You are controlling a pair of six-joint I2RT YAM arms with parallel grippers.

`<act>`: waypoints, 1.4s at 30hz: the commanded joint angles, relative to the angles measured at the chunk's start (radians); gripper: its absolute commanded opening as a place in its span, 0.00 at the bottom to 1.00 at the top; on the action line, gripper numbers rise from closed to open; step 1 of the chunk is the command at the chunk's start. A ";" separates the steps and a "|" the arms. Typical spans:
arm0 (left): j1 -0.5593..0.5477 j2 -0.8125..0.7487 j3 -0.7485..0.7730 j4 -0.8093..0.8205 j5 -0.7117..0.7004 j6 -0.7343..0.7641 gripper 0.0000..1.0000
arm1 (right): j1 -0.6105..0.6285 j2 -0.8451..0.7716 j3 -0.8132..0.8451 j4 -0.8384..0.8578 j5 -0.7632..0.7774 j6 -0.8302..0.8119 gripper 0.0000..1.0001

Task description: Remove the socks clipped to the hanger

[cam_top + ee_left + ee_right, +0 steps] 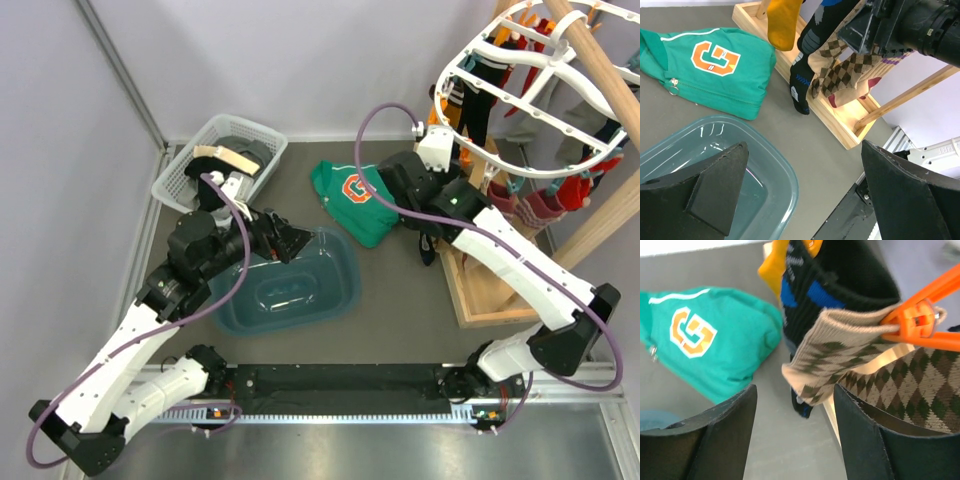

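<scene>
I see right pincer (795, 390) spread, argyle sock (840, 342) just ahead, pinned by orange clip (920, 322); left pincer (804, 150) spread above teal tub (782, 172) on tabletop (785, 135).

- One hanger (445, 78).
- One green sweatshirt (352, 200).
- One teal tub (290, 320).
- One white basket (178, 168).
- One wooden stand (462, 290).
- Socks (540, 205): several clipped; the exact count cannot be told.

A teal tub (765, 165) sits just under my left fingers (715, 190), a green sweatshirt (740, 85) beyond their tips. A wooden stand base (837, 125) lies ahead-right, a white basket (180, 170) behind-left.
</scene>
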 commanded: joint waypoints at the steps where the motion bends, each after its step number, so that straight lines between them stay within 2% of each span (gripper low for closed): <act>1: -0.002 -0.024 0.010 0.041 0.005 0.021 0.99 | -0.008 -0.085 0.026 -0.029 -0.120 -0.063 0.63; 6: -0.003 -0.024 0.002 0.043 0.016 0.019 0.99 | -0.006 -0.218 0.002 -0.118 -0.198 -0.129 0.63; 9: -0.001 -0.006 0.011 0.044 -0.033 0.031 0.99 | -0.008 -0.283 -0.038 -0.135 -0.201 -0.145 0.63; 14: -0.003 0.089 0.096 0.038 -0.017 0.080 0.98 | -0.006 -0.409 -0.112 -0.067 -0.194 -0.203 0.63; 18: -0.003 0.192 0.187 0.122 0.060 0.091 0.97 | -0.017 -0.418 -0.109 -0.043 -0.123 -0.194 0.61; 22: -0.003 0.279 0.283 0.147 0.082 0.071 0.96 | -0.020 -0.413 -0.126 0.083 -0.180 -0.205 0.60; 28: -0.004 0.244 0.220 0.152 -0.039 0.077 0.96 | -0.020 -0.340 -0.182 0.239 -0.175 -0.122 0.61; 31: -0.003 0.189 0.154 0.153 -0.070 0.083 0.97 | -0.019 -0.268 -0.195 0.275 -0.105 -0.094 0.61; 34: -0.004 0.137 0.116 0.118 -0.096 0.085 0.97 | -0.019 -0.165 -0.196 0.287 0.018 -0.071 0.63; 35: -0.003 0.112 0.099 0.109 -0.101 0.083 0.97 | -0.019 -0.139 -0.190 0.290 0.105 -0.064 0.64; 37: -0.003 0.073 0.082 0.090 -0.107 0.068 0.97 | -0.023 -0.055 -0.170 0.231 0.192 -0.001 0.68; 42: -0.003 0.011 0.065 0.023 -0.102 0.051 0.96 | -0.091 0.056 -0.123 0.108 0.309 0.165 0.62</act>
